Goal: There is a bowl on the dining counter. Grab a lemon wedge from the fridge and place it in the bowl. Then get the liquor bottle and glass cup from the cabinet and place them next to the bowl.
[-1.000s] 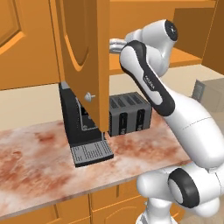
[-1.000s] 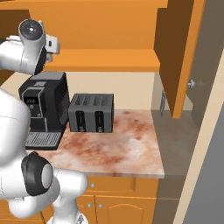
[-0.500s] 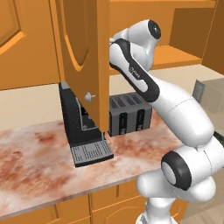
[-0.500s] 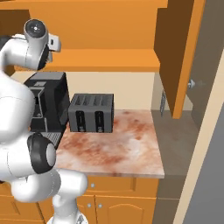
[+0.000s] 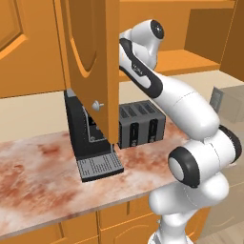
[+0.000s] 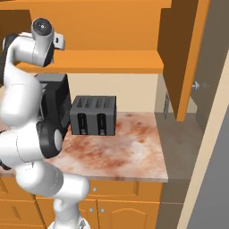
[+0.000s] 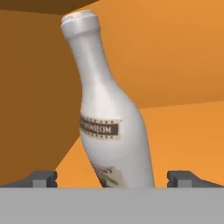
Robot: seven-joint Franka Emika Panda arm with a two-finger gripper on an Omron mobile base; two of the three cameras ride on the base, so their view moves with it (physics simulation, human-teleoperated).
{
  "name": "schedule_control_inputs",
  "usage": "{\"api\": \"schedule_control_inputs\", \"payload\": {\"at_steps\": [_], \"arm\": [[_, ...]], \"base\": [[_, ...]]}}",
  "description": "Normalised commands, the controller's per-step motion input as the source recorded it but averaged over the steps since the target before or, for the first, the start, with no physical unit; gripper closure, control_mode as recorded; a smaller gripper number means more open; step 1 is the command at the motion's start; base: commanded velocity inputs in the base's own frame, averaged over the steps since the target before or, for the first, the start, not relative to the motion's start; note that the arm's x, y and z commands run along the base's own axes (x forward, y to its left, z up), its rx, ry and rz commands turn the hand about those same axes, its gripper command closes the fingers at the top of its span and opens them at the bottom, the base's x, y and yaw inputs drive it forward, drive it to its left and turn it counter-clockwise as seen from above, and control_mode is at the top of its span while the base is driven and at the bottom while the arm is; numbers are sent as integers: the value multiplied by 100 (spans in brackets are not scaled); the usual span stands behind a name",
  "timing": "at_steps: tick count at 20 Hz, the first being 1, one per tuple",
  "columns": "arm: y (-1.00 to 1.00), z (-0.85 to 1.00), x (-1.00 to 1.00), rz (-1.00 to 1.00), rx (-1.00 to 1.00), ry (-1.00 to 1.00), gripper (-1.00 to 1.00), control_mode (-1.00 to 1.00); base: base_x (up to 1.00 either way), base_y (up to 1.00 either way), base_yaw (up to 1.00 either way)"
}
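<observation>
**Reaching into the cabinet, jaws wide around the bottle's base**

Standing on the orange shelf inside the cabinet, the liquor bottle (image 7: pixel 109 127) shows large in the hand view: a white, long-necked bottle with a dark label band across its belly and a plain white cap at the top. It appears tilted there (the camera rolls with the hand, so whether the bottle itself leans cannot be told). The gripper (image 7: pixel 113 178) is spread as wide as it goes, one dark fingertip (image 7: pixel 41 178) low on one side of the bottle and the other on the far side, both clear of the glass; nothing is held.

From the left base view, the white arm (image 5: pixel 162 90) bends up and back behind the open cabinet door (image 5: pixel 90 66), its hand hidden by that door. Below, on the reddish marbled counter (image 5: pixel 38 181), a black coffee machine (image 5: pixel 90 147) stands just beside a dark four-slot toaster (image 5: pixel 140 125). The right base view shows the same toaster, with the arm's upper joint raised to the level of the cabinet shelf (image 6: pixel 112 62).
</observation>
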Motion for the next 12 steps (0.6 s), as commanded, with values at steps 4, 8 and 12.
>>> {"api": "schedule_control_inputs", "payload": {"at_steps": [4, 8, 12], "arm": [[15, -2, 34, 0, 0, 0, -100, -100], [1, -4, 24, 0, 0, 0, -100, -100], [2, -9, 24, 0, 0, 0, -100, -100]], "base": [[0, 0, 0], [0, 0, 0], [0, 0, 0]]}}
